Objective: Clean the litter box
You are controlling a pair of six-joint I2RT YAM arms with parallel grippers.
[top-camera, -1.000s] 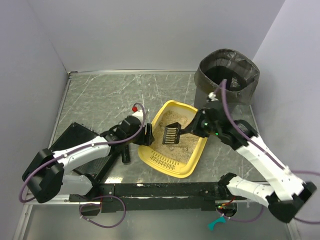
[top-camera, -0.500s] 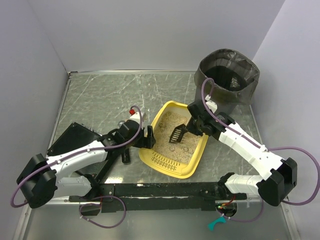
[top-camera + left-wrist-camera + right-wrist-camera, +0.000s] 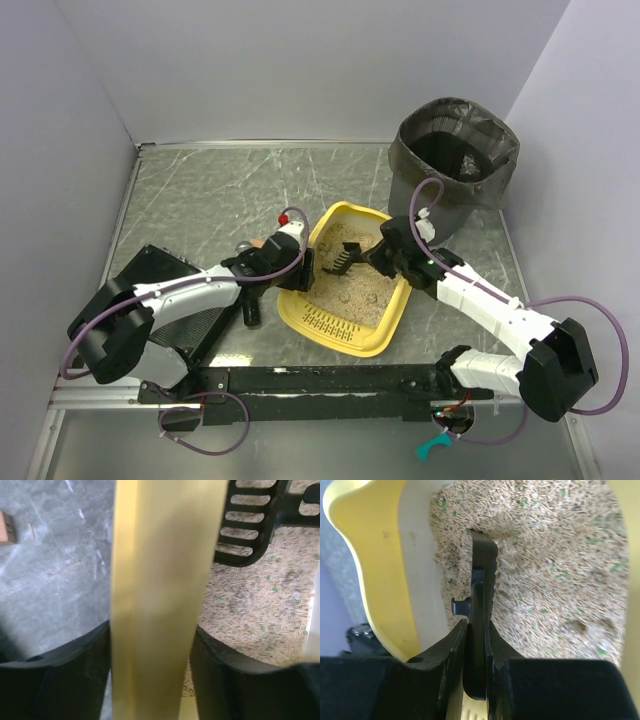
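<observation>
right hand (image 3: 372, 256), clamped on the black scoop (image 3: 343, 260), has dipped it into the far end of the litter box (image 3: 350, 347) at the centre of the surface (image 3: 200, 190) as left hand (image 3: 295, 262) re-clamps its left rim, likely starting another pass.

Left wrist view: the litter box (image 3: 160, 600) rim fills mid-frame as a blurred yellow band, cut off at top and bottom. The left gripper (image 3: 298, 265) shows me only two dark finger bases, running off the lower edge. The black scoop (image 3: 250, 525) is clipped by the top edge, and a small brown block (image 3: 6, 527) by the left; I cannot identify it. From the right wrist, the scoop stands edge-on, slots hidden, its handle end lost inside the right gripper (image 3: 476, 645). Overhead, the bin (image 3: 455, 150) interior is too dark to read.
</observation>
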